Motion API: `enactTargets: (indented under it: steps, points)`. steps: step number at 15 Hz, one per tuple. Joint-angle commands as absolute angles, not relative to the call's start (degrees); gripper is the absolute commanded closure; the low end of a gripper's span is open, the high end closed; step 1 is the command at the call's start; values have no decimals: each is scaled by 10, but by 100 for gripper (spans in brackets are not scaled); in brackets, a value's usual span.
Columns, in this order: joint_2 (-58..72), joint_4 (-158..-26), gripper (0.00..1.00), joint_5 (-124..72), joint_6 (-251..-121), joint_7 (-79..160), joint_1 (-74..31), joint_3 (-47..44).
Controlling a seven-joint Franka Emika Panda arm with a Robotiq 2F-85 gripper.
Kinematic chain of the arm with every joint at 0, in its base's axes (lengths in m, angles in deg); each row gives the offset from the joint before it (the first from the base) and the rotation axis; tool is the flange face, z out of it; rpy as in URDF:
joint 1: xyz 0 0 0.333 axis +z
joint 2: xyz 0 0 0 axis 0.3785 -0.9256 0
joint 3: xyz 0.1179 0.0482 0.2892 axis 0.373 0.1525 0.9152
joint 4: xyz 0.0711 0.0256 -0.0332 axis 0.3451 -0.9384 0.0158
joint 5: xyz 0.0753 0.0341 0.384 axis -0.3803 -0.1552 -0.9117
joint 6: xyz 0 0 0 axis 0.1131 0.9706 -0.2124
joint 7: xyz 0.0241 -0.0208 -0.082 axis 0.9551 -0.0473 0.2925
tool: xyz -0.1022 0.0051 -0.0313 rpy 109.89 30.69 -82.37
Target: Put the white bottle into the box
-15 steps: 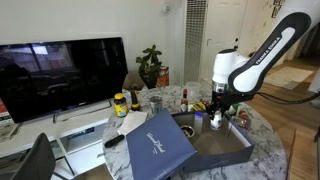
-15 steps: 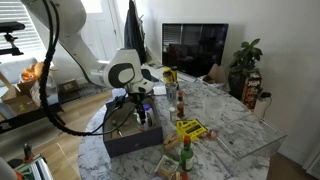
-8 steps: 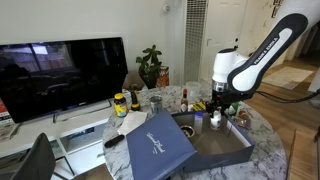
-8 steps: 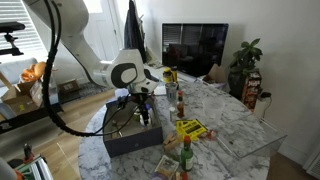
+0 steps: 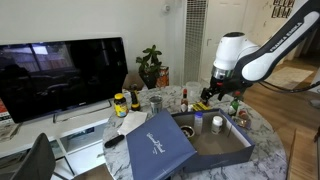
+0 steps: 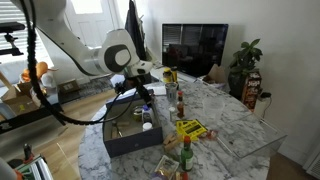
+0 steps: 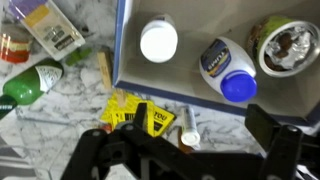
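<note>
The white bottle (image 7: 158, 40) stands upright inside the navy box (image 7: 190, 88), seen from above in the wrist view. In both exterior views it rests in the box (image 5: 222, 150) (image 6: 122, 141) as a small white cylinder (image 5: 216, 123) (image 6: 147, 126). My gripper (image 5: 210, 96) (image 6: 140, 93) (image 7: 198, 118) hangs open above the box, holding nothing and well clear of the bottle. Its dark fingers (image 7: 262, 122) frame the bottom of the wrist view.
A slimmer white bottle with a blue cap (image 7: 226, 70) and a foil-topped jar (image 7: 285, 45) also lie in the box. The navy lid (image 5: 160, 146) leans beside it. A yellow packet (image 7: 130, 115), a green bottle (image 7: 35, 82) and sauce bottles (image 6: 184, 152) crowd the marble table.
My gripper has opened and let go of the white bottle, then risen above the box. The bottle stays standing in the box.
</note>
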State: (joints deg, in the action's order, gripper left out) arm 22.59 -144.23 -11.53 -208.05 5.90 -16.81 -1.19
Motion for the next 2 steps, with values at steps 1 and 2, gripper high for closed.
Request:
enactTargets:
  steps: [1, 2]
  points:
    - [373, -1514, 0, -23, -2097, 22, -185, 24]
    - [292, -1459, 0, -74, -2081, 51, -196, 29]
